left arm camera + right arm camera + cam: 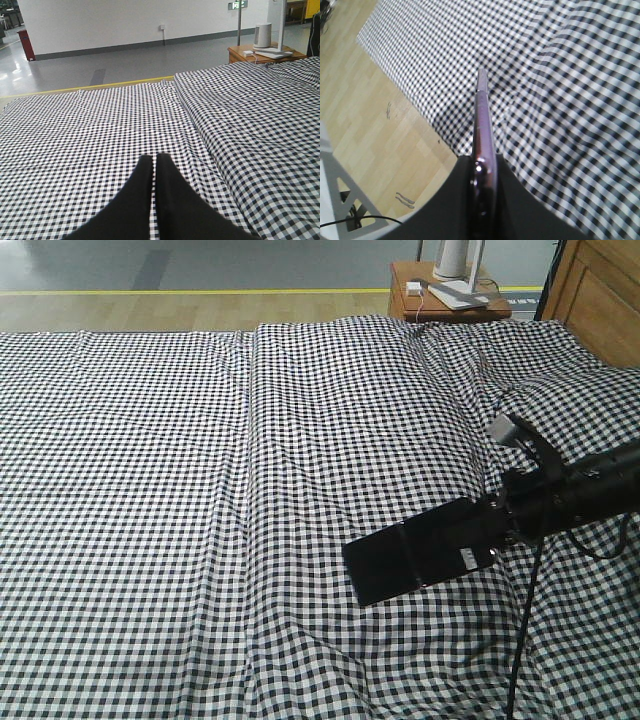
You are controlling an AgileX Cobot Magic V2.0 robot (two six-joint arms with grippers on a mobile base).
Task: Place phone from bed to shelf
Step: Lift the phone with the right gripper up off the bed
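The black glossy phone [415, 550] hangs tilted well above the checked bed [150, 490], right of centre. My right gripper [500, 525] is shut on its right end, near a small white sticker. In the right wrist view the phone [482, 115] shows edge-on with a pinkish rim, clamped between the black fingers of the right gripper [484, 162]. My left gripper [153, 159] is shut with nothing in it, held up and pointing out across the bed [75, 130]. The shelf is out of view.
A reddish-brown side table [445, 298] with white items stands beyond the bed's far right corner. The wooden headboard [600, 290] and a covered pillow [575, 400] are at the right. A black cable [525, 620] hangs under the right arm. Wooden floor [375, 125] borders the bed.
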